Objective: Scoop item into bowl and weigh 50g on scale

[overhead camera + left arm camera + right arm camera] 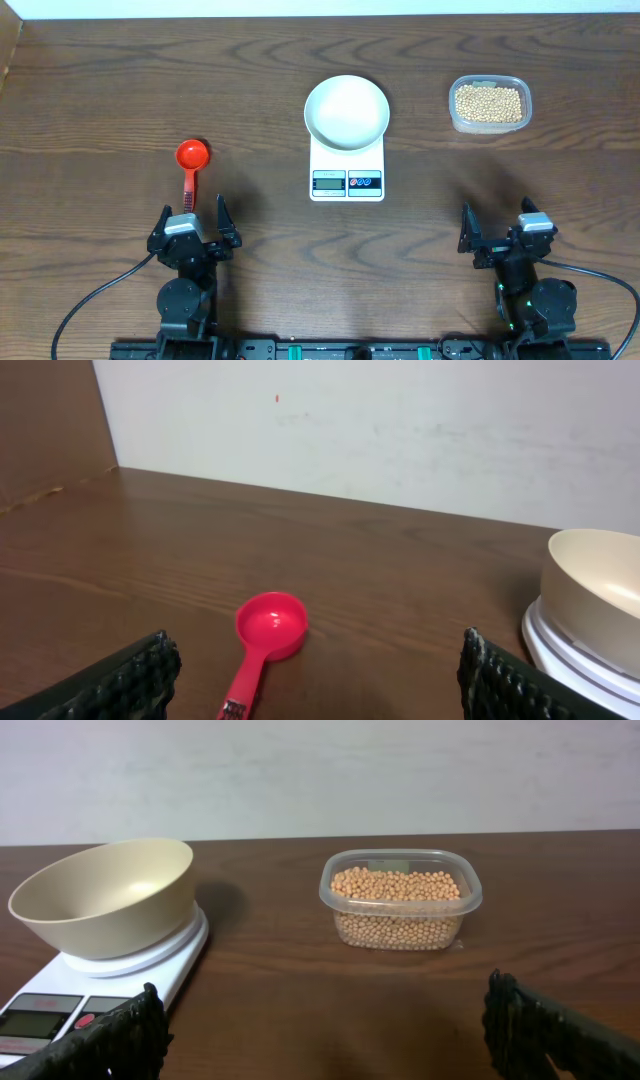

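Both pincers are spread wide, gripping nothing: left pincer (pixel 192 215) hovers well above the table (pixel 100 100) w/ the red scoop (pixel 192 153) just ahead (handle end toward its fingers), right pincer (pixel 497 222) well apart from everything. White bowl (pixel 346 110) rests on the scale (pixel 347 162) mid-table. Beans (pixel 488 102) lie in a clear tub (pixel 452 100) to its right.
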Robot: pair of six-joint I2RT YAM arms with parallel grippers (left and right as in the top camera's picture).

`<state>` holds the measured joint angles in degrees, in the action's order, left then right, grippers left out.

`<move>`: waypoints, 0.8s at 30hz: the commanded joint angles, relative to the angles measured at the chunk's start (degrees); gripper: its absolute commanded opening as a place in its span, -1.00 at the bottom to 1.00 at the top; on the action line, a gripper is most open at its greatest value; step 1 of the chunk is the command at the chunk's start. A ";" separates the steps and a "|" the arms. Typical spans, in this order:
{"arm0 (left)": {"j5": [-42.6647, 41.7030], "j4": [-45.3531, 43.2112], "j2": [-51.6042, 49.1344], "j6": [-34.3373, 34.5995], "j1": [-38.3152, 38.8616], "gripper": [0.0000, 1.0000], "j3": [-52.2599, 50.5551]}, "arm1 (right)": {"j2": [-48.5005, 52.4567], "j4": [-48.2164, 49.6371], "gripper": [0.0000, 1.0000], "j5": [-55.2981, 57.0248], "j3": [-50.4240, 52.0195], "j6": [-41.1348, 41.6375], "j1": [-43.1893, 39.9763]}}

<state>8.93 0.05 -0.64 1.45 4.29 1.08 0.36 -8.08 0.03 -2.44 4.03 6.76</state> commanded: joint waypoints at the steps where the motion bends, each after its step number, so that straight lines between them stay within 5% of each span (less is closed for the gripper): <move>1: 0.13 0.96 -0.81 1.07 0.24 0.82 2.23 | -0.04 0.07 0.99 0.48 0.37 -0.46 -0.33; 14: -1.86 2.19 -20.15 2.16 0.24 0.82 17.25 | -0.04 0.07 0.98 0.48 0.37 -0.46 -0.33; 24: -5.53 15.52 -41.27 -1.90 0.04 0.82 39.65 | -0.04 0.07 0.99 0.48 0.37 -0.46 -0.33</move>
<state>4.80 13.47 -38.00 1.37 4.29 33.98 0.36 -8.10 0.03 -2.39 4.03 6.76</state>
